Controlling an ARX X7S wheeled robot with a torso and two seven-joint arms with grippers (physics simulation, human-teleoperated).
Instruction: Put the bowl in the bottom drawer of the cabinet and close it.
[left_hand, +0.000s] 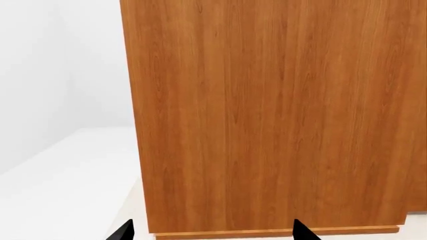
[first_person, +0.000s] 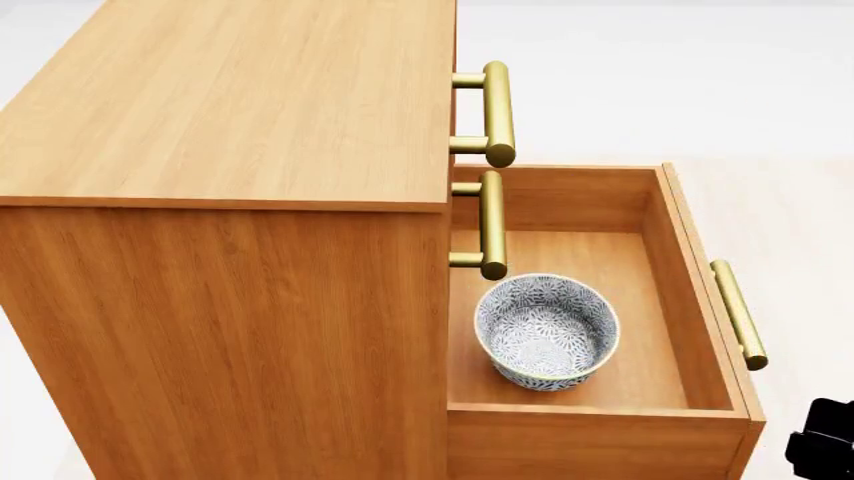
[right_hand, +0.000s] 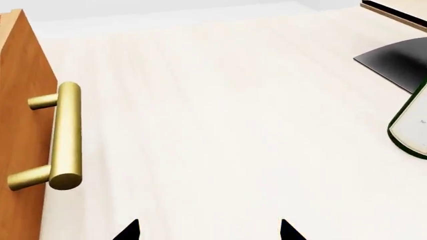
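My right claw (right_hand: 207, 231) stands wide and empty, its two black tips apart over bare pale floor (right_hand: 227, 125), just beside the brass handle (right_hand: 65, 136) of the bottom drawer (first_person: 694, 300). My left claw (left_hand: 210, 232) is also spread with nothing between its tips, facing the plain side of the cabinet (left_hand: 267, 115). The bowl (first_person: 547, 332) already sits upright inside the open drawer, towards its near front corner, well clear of both claws. So I judge the placing done and the closing step in hand. Next I need to bring the right claw against the drawer front or handle and push it squarely towards the cabinet, keeping the push straight so the drawer slides without jamming or jolting the bowl.
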